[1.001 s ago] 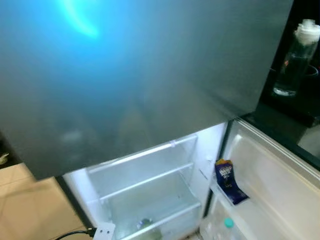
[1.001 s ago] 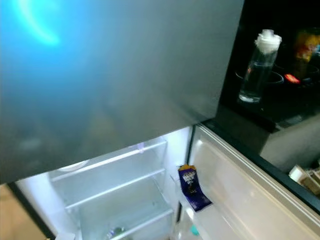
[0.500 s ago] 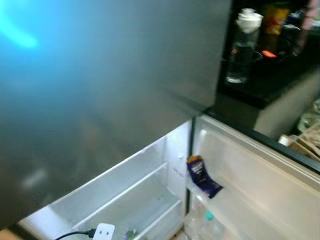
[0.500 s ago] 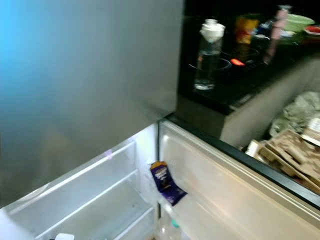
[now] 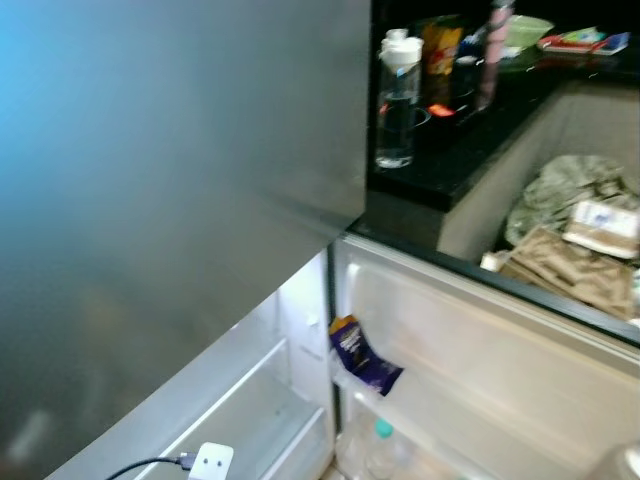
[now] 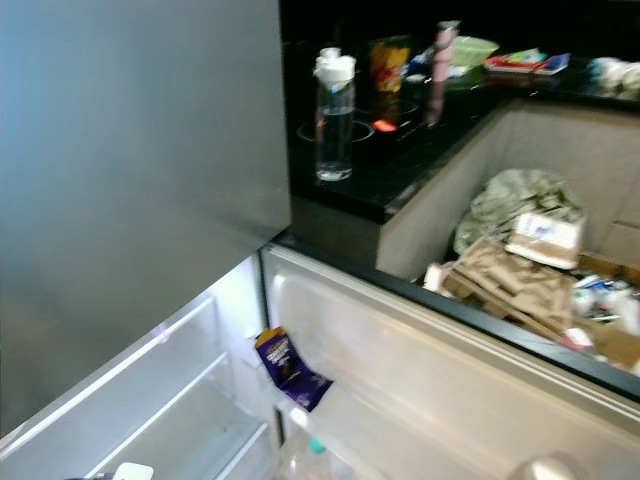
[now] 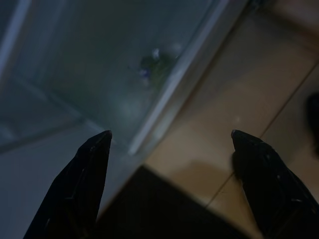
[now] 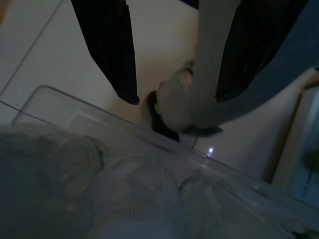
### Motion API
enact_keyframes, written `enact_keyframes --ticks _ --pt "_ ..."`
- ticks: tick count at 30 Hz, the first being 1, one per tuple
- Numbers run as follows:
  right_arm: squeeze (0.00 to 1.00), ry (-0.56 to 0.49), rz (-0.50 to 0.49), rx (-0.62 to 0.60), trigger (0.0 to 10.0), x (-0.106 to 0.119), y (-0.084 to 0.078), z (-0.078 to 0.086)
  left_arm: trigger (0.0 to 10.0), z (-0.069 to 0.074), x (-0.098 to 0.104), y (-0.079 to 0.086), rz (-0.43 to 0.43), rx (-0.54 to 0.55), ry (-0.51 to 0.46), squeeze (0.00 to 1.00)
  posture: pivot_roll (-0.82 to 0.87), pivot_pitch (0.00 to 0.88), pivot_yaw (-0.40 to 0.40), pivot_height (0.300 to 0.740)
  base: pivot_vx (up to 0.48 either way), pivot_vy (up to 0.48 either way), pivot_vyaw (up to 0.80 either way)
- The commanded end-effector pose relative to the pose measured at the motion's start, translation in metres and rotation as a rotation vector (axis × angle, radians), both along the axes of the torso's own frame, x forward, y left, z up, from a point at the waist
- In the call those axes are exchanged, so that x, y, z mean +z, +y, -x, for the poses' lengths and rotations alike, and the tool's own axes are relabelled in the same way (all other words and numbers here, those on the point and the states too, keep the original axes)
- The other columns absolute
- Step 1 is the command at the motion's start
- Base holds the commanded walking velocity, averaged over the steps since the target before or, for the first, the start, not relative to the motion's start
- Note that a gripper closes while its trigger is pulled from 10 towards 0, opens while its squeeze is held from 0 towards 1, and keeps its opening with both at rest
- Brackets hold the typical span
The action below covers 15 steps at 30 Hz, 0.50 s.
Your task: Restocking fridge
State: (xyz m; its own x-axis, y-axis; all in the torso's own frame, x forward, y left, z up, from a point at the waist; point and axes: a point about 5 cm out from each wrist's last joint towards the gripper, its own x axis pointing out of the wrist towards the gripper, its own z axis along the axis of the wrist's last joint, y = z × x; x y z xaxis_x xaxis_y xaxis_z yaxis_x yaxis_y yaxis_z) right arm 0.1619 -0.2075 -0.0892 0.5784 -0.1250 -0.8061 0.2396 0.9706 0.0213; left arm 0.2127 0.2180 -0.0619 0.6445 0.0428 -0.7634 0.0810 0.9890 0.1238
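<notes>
The fridge's grey upper door (image 5: 170,160) is closed, and below it the lit lower compartment (image 5: 265,400) stands open with white shelves. Its open door (image 6: 440,370) swings to the right. A purple snack packet (image 5: 360,358) leans in the door shelf, above a bottle with a teal cap (image 5: 381,432). My left gripper (image 7: 169,139) hangs open over the fridge's bottom edge and the tan floor. Above a clear door bin (image 8: 124,169) of bottles, my right gripper (image 8: 177,99) is open with nothing held.
A black counter (image 6: 400,160) beside the fridge carries a clear water bottle (image 6: 334,115), an orange packet (image 6: 385,65), a pink bottle and a green bowl. Cardboard and rubbish (image 6: 520,260) pile up at the right. A white plug (image 5: 210,461) with a cable lies at the bottom.
The camera has swung to the right, so the fridge slid left and the counter and rubbish pile came into view. None of the things has moved.
</notes>
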Motion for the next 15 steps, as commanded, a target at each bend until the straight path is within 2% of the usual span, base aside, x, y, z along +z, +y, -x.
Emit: enact_keyframes --ticks 1,12,15 --pt "0.0 0.017 -0.002 -0.011 10.0 -0.0023 -0.0016 0.0059 10.0 0.0061 -0.0031 0.0026 -0.007 -0.009 0.026 0.0 -0.09 0.12 0.089 0.721 0.0 0.0 0.0" --pt "0.0 0.019 -0.003 -0.012 10.0 -0.0018 -0.0037 0.0053 10.0 0.0037 -0.0025 -0.0003 -0.002 -0.018 0.025 0.0 -0.09 0.105 0.087 0.721 0.0 0.0 0.0" --pt "0.0 0.019 -0.002 -0.013 10.0 -0.0013 -0.0049 0.0047 10.0 0.0032 -0.0025 -0.0014 0.0 -0.019 0.025 0.0 -0.1 0.102 0.087 0.721 0.0 0.0 -0.8"
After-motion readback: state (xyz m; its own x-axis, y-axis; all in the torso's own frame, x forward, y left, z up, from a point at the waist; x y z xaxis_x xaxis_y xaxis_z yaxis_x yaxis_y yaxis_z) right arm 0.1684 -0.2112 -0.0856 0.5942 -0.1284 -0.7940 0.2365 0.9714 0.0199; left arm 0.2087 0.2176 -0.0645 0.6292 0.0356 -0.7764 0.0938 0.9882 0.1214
